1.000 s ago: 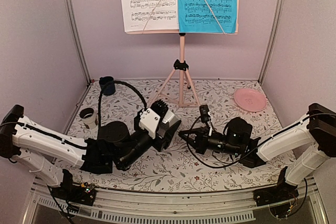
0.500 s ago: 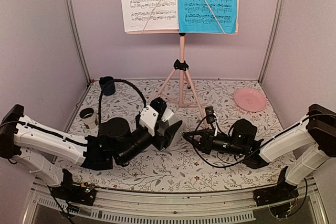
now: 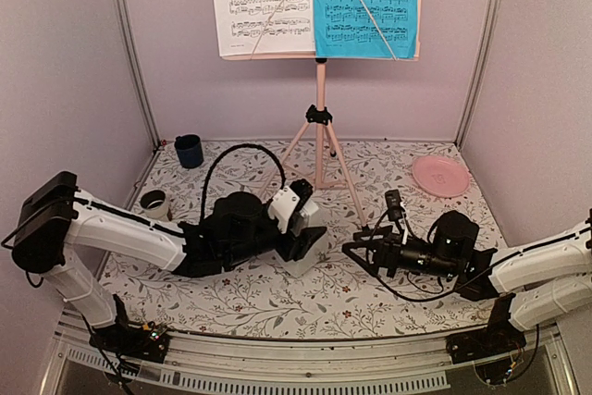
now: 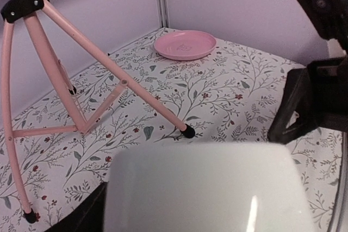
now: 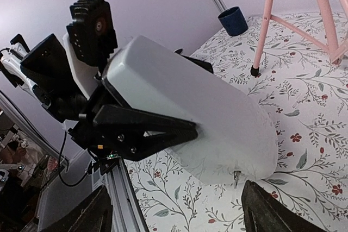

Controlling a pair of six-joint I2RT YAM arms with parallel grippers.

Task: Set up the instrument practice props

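floral tablecloth (image 3: 231, 298) is covering the table, where the left gripper (image 3: 310, 243) is pinching the white metronome (image 5: 206, 118) near the pink music stand (image 3: 320, 136). its long axis is lying tilted, free end pointing toward the right gripper (image 3: 356, 252), whose fingers are standing spread wide, just beside it.

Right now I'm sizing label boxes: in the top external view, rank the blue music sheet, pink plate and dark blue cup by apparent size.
1. bright blue sheet of music, cropped at the top
2. pink plate
3. dark blue cup
The sheet stands raised, so nearness may inflate it.
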